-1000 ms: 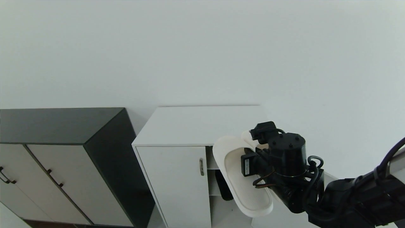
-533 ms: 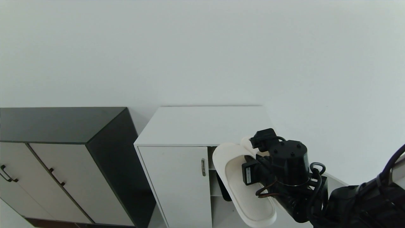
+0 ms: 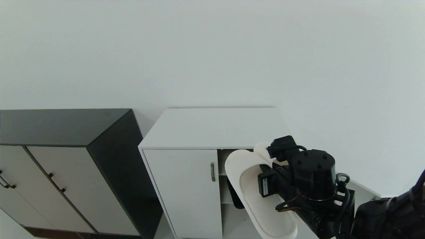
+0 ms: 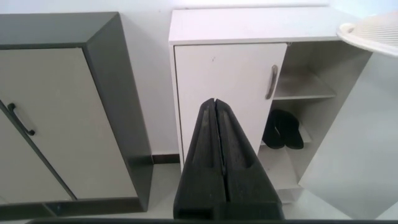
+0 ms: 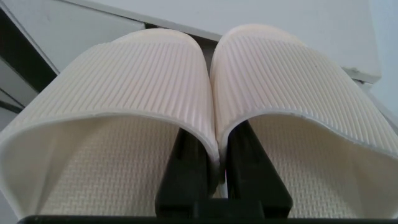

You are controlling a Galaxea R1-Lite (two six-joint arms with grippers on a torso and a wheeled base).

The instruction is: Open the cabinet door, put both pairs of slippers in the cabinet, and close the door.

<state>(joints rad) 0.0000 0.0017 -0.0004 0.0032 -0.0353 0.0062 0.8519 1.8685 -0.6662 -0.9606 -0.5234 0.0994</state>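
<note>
The pale floor [image 4: 163, 182] carries a white board cabinet [image 3: 181, 186] with its left door closed. A dark-grey cabinet with beige doors [image 3: 63, 186] stands just beside it at nine o'clock. In the white cabinet's open right half, a white upper shelf [image 4: 305, 87] sits above a lower white shelf [image 4: 277, 163], where a pair of black slippers [image 4: 283, 129] lies side by side.
</note>
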